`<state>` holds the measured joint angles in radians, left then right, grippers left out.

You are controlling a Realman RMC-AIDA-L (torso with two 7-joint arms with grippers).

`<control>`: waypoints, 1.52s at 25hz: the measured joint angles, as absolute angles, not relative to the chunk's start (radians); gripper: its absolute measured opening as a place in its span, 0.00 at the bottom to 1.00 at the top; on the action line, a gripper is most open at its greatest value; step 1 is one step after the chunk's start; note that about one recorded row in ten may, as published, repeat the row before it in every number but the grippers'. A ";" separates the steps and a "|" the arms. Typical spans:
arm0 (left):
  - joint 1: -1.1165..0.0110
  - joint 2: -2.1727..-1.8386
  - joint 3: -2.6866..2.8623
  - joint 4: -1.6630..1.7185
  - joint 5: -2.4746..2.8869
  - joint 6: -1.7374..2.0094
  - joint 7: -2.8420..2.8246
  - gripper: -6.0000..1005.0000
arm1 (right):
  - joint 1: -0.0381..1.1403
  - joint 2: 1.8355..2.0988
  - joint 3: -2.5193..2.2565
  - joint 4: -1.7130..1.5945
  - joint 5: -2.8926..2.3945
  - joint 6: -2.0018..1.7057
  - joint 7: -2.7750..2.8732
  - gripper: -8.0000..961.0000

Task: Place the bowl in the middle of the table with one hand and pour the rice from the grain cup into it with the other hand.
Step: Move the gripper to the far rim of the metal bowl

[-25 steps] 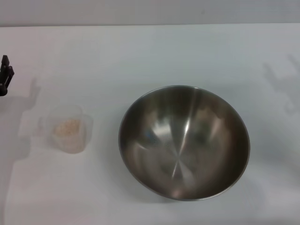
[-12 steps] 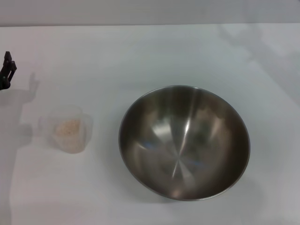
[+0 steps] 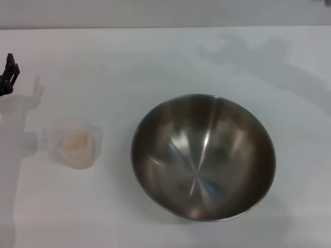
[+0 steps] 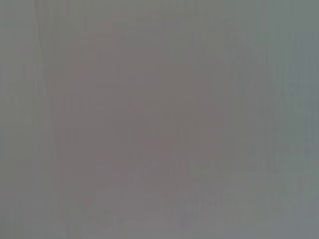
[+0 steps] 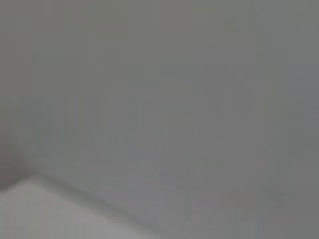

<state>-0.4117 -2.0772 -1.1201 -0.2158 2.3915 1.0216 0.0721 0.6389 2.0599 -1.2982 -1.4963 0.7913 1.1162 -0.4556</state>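
Note:
The large steel bowl (image 3: 202, 156) stands on the white table (image 3: 155, 62), right of the middle, and is empty. The clear grain cup (image 3: 75, 141) stands upright at the left with pale rice (image 3: 75, 140) in it. The tip of my left gripper (image 3: 8, 73) shows at the far left edge, behind the cup and well apart from it. My right gripper is out of view; only its shadow falls on the table at the back right. The left wrist view shows only blank grey surface; the right one also shows the edge of a pale surface at the lower left.
The table's far edge (image 3: 165, 27) runs across the top of the head view. An arm shadow (image 3: 20, 144) lies on the table left of the cup.
The left gripper tip has shifted slightly up at the left edge. The right arm's shadow has moved from the right edge toward the back middle. Bowl and cup have not moved.

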 joint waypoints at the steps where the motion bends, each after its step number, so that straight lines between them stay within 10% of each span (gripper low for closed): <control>1: -0.412 -2.077 -1.120 -0.216 2.392 1.022 0.072 0.80 | 0.639 2.060 -1.298 -1.496 0.791 1.116 -0.456 0.86; 15: -0.412 -2.079 -1.114 -0.212 2.392 1.014 0.072 0.80 | 0.786 2.043 -1.140 -1.484 0.650 1.798 -0.416 0.86; 38: -0.436 -2.076 -1.114 -0.209 2.393 1.006 0.072 0.79 | 0.790 2.062 -1.158 -1.192 0.567 1.641 -0.510 0.85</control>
<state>-0.4356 -2.0757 -1.1136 -0.2085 2.3925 1.0061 0.0720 0.7896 2.0618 -1.1576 -1.1918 0.5673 1.6412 -0.5096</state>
